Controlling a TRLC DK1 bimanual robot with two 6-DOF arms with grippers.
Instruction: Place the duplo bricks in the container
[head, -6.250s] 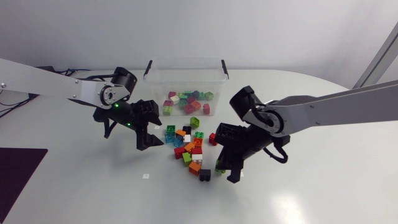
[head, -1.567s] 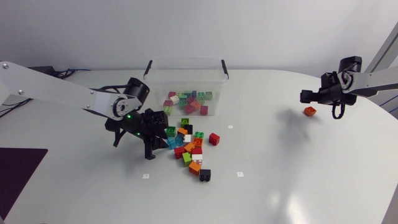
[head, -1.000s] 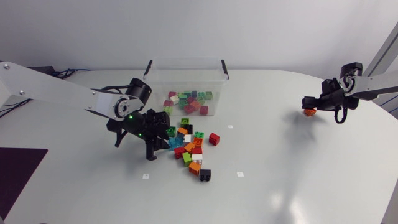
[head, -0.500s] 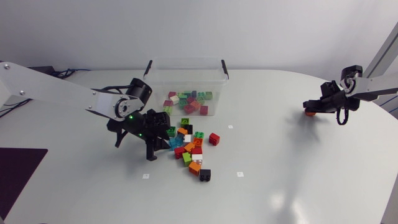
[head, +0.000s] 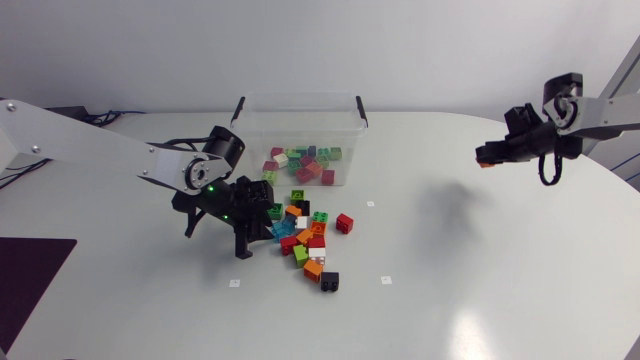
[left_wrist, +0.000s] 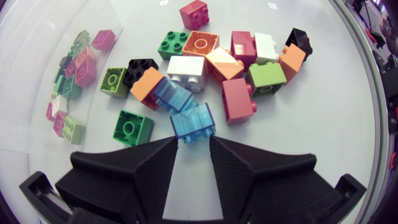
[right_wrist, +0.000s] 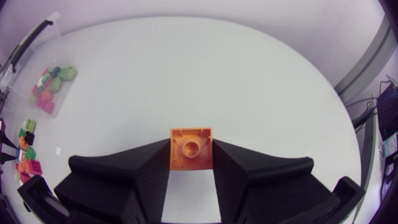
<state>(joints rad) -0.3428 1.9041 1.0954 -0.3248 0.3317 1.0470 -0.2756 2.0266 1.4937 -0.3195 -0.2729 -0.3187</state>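
Right tool (right_wrist: 191, 143) clamped on an orange brick (right_wrist: 191, 153), which is held above the worktop (head: 450, 285), well apart from the clear container (head: 300, 98) and out to its right. Left tool (left_wrist: 193, 138) has its fingers apart, low at the loose brick pile (head: 305, 240) just in front of the container, with a translucent blue brick (left_wrist: 192, 122) lying at its fingertips. In the head view the orange brick is only a speck at the tool tip; the right wrist view shows its square hollow underside with one round tube in the centre.
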